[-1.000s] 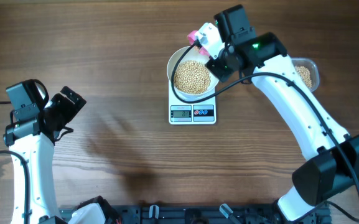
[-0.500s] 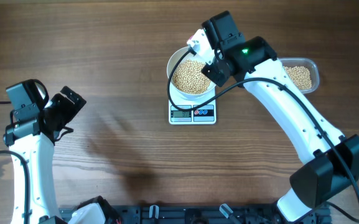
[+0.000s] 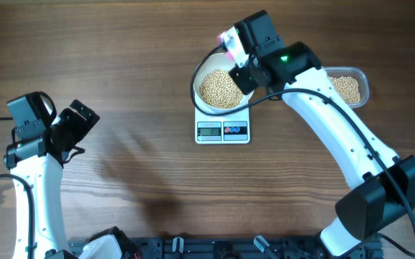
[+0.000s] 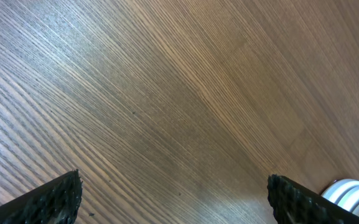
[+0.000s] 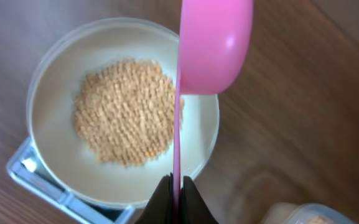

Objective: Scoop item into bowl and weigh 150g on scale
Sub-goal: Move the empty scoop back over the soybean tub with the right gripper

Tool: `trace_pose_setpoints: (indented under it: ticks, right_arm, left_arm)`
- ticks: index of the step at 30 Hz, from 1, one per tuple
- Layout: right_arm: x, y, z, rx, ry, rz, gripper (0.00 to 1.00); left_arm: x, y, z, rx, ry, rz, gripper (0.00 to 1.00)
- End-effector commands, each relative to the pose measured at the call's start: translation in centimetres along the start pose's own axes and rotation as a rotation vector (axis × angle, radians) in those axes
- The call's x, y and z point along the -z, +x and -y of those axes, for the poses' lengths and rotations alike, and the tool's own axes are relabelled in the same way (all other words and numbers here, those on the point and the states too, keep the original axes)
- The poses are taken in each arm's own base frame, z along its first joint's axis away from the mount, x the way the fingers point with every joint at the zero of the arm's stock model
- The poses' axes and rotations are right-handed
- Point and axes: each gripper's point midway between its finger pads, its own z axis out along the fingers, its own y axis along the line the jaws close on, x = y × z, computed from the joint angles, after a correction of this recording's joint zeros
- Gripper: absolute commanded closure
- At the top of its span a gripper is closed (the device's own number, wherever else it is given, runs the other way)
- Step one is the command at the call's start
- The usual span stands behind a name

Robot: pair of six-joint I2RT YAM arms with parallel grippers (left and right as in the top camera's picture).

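Observation:
The white bowl [image 3: 206,103] [image 5: 48,118] stands on the white scale [image 3: 222,131] [image 5: 30,174] and holds a heap of pale-tan beans [image 3: 219,89] [image 5: 124,111]. My right gripper [image 3: 240,59] [image 5: 177,185] is shut on the thin handle of a pink scoop [image 3: 228,39] [image 5: 214,45]. The scoop's head hangs over the bowl's far rim, turned on edge, no beans showing in it. My left gripper [image 3: 80,122] [image 4: 173,196] is open over bare wood at the table's left, far from the bowl, with nothing between its fingers.
A clear plastic tub [image 3: 349,88] with more beans sits right of the bowl, partly under my right arm. Its corner shows low in the right wrist view as the tub [image 5: 303,214]. A white round object [image 4: 350,191] peeks in at the left wrist view's lower right.
My right gripper has kept the pink scoop above the bowl's far rim. The bowl has not shifted on the scale. The left arm has not moved.

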Motion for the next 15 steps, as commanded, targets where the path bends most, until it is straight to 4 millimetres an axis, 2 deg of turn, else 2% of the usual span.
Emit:
trace_pose_setpoints:
  ticks: [1,3,6,9,13,15]
  right_arm:
    - [2.6,-1.7,3.5,-0.362,-0.017,0.113,0.96]
    - [4.4,-1.7,6.2,-0.48,-0.021,0.161,0.96]
    - [8.1,-1.1,9.9,-0.596,-0.098,0.249,0.96]
    - [11.2,1.1,13.8,-0.691,-0.101,0.297,0.96]
    - [13.1,7.7,19.5,-0.879,0.011,0.228,0.96]
    - [13.2,11.5,21.2,-0.964,0.046,0.152,0.96]
  left_arm:
    - [0.0,0.0,0.0,-0.015,0.008,-0.002,0.0]
    - [0.0,0.0,0.0,-0.015,0.008,-0.002,0.0]
    - [0.0,0.0,0.0,-0.015,0.008,-0.002,0.0]
    - [0.0,0.0,0.0,-0.015,0.008,-0.002,0.0]
    - [0.0,0.0,0.0,-0.015,0.008,-0.002,0.0]
    - [0.0,0.0,0.0,-0.015,0.009,-0.002,0.0]
